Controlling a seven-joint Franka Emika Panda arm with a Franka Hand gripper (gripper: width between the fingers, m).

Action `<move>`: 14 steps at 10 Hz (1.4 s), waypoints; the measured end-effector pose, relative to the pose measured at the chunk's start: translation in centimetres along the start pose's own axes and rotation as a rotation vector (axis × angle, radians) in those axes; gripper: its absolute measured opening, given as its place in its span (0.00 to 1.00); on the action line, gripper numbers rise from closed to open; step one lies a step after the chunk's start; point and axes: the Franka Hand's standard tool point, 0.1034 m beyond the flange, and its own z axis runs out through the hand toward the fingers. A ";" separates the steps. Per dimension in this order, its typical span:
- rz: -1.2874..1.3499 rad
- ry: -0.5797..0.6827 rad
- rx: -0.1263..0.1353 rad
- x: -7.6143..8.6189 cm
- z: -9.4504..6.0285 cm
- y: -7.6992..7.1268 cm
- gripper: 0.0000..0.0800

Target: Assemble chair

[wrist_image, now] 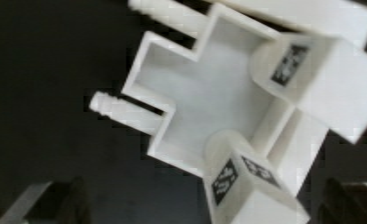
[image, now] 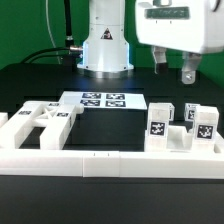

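The chair lies in loose white tagged pieces. A group of pieces [image: 181, 126] with upright tagged blocks stands at the exterior view's right. A flat frame piece [image: 40, 122] lies at the exterior view's left. My gripper [image: 174, 72] hangs open and empty above the right group, clear of it. In the wrist view a white piece [wrist_image: 198, 95] with round pegs and three tags lies below the gripper [wrist_image: 198, 205]. Its dark fingers [wrist_image: 34, 205] show spread wide at the frame's edges and hold nothing.
The marker board [image: 103, 100] lies in front of the robot base [image: 106, 45]. A low white border wall [image: 110, 160] runs along the front of the black table. Cables hang behind the base.
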 end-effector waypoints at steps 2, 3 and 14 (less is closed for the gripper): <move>-0.149 0.001 -0.003 0.4 0.2 0.2 0.81; -0.206 0.001 -0.003 0.4 0.2 0.2 0.81; -0.939 0.029 -0.036 1.2 2.6 0.5 0.81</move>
